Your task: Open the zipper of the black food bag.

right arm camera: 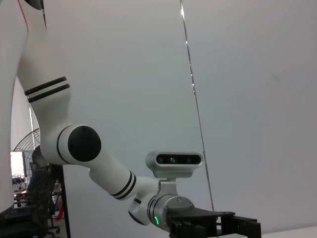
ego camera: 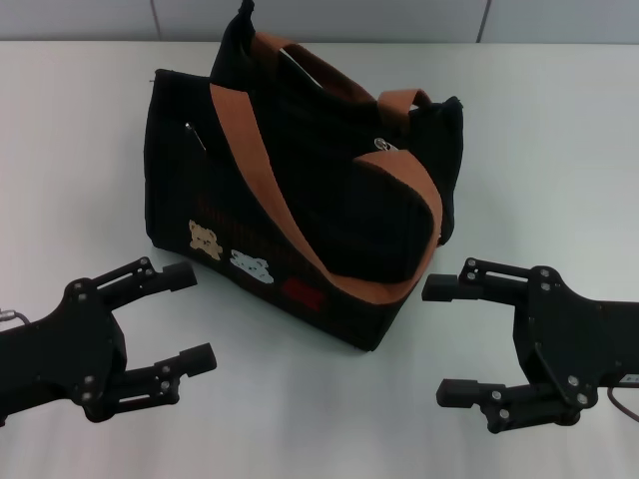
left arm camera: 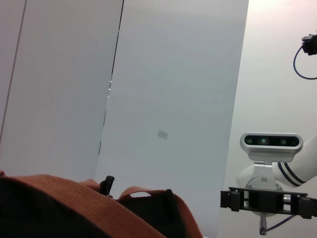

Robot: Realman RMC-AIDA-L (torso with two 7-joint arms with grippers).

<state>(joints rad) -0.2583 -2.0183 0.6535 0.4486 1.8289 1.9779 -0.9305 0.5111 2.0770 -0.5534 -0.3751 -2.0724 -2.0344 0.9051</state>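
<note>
The left gripper (ego camera: 190,317) hangs low over the white surface (ego camera: 80,130) in front of the bag's near-left corner, its fingers spread wide and holding nothing; the right gripper (ego camera: 451,341) mirrors it just beside the bag's near-right corner, likewise spread and empty. Between and beyond them stands the black food bag (ego camera: 300,190), upright, its patched face turned toward the robot and its two tan-brown straps (ego camera: 270,190) draped loosely, one sagging across the front face. The zipper (ego camera: 339,95) runs along the mouth on top between the straps, and a small silver pull (ego camera: 385,146) shows near the right end of the mouth, close under the far strap. A second silver glint on the left panel (ego camera: 194,136) looks to belong to a side pocket and should be left alone. To do this step well, I judge that one gripper ought to pin the bag by its top edge or strap near the pull end so the soft body does not slide or fold, while the other pinches the pull and draws it in line with the teeth toward the far-left end. The strap lying near the pull may get in the way, and the pull is small, so a careful, narrow pinch from above seems wise.
</note>
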